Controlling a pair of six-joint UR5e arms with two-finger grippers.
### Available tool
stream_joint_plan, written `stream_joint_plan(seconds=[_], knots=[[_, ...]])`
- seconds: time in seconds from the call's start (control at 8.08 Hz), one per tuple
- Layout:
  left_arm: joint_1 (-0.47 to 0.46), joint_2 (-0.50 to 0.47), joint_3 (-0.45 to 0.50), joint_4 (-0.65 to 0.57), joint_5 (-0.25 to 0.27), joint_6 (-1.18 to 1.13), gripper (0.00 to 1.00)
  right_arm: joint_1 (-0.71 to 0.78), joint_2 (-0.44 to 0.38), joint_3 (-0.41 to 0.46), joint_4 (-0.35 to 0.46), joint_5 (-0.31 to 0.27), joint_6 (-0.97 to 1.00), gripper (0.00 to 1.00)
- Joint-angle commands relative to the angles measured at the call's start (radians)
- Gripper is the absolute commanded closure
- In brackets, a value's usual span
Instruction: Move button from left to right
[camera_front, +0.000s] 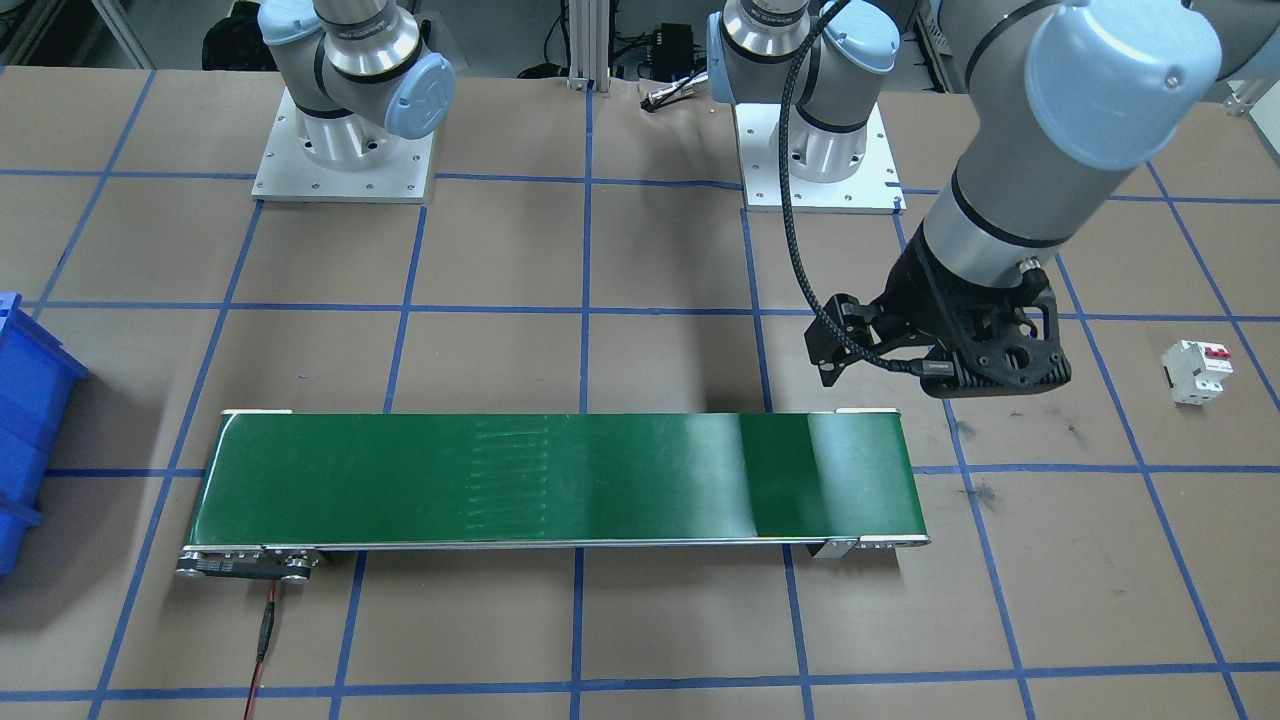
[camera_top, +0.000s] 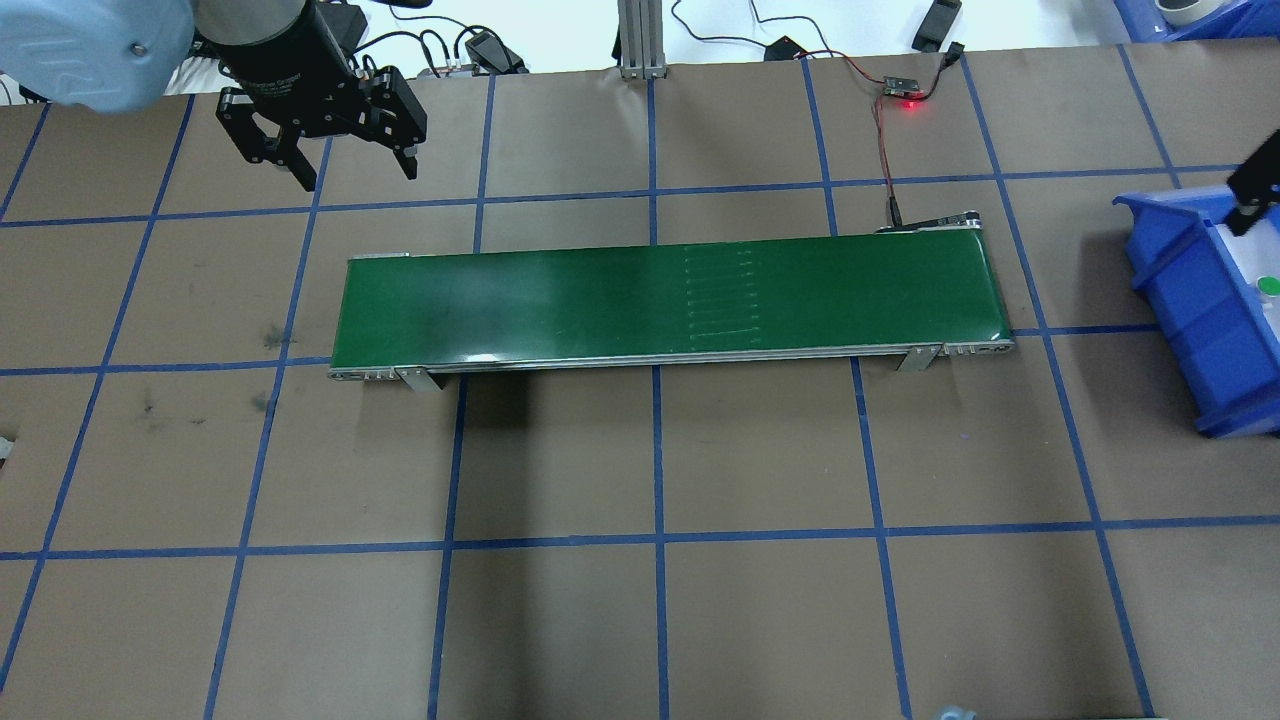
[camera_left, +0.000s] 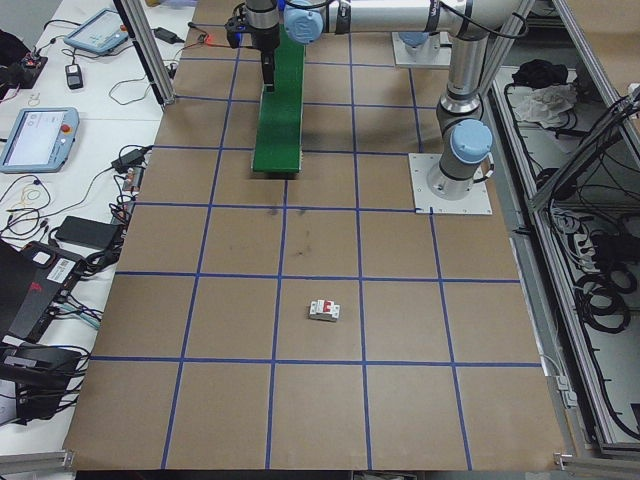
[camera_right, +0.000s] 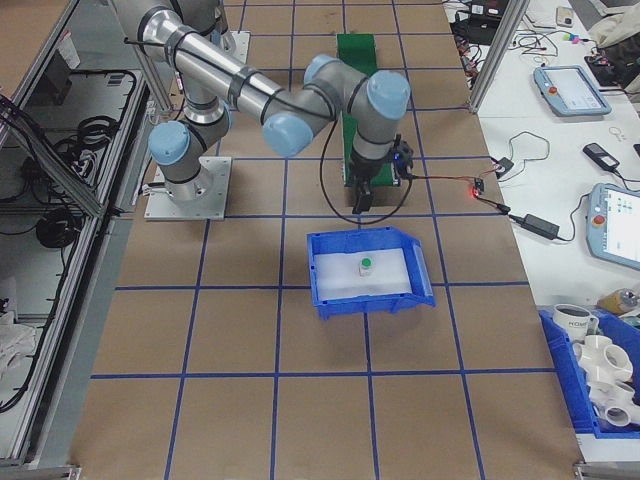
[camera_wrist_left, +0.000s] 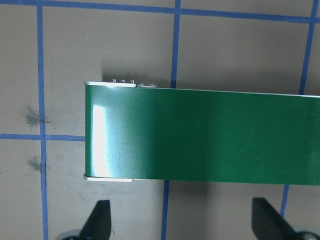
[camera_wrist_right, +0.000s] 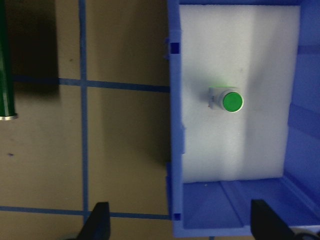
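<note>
Left gripper (camera_top: 345, 165) hangs from its bent arm, fingers spread apart and empty; right gripper (camera_wrist_right: 182, 225) points straight down, likewise spread and empty

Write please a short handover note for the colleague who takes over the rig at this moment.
Left gripper: open, empty, above the table beside the left end of the long green conveyor belt.
Right gripper: open, empty, over the edge of the blue plastic bin.
The small green-capped push button stands on the white foam inside that bin, on the robot's right.
Done: the button appears delivered. Left: probably only to retract the arms.
</note>
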Motion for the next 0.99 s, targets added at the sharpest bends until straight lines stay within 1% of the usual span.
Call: stream_joint_plan(seconds=[0.0, 0.12, 0.5, 0.62, 0.74, 0.87], knots=[[-0.002, 0.02, 0.0, -0.009, 0.052, 0.0, 0.0, 0.263, -0.099, 0.0, 0.094, 0.05, 0.321, 0.0], [-0.003, 0.039, -0.011, -0.014, 0.084, -0.002, 0.0, 0.346, -0.109, 0.0, 0.095, 0.069, 0.424, 0.0], [-0.005, 0.088, -0.025, -0.024, 0.08, -0.005, 0.0, 0.589, -0.136, 0.0, 0.082, 0.071, 0.656, 0.0], [-0.012, 0.094, -0.041, -0.029, 0.077, -0.007, 0.0, 0.606, -0.136, 0.0, 0.063, 0.093, 0.658, 0.0], [-0.011, 0.1, -0.058, -0.029, 0.075, -0.007, 0.0, 0.606, -0.133, 0.003, 0.064, 0.118, 0.65, 0.0], [-0.012, 0.106, -0.067, -0.029, 0.075, -0.007, 0.0, 0.606, -0.133, 0.003, 0.059, 0.109, 0.647, 0.0]])
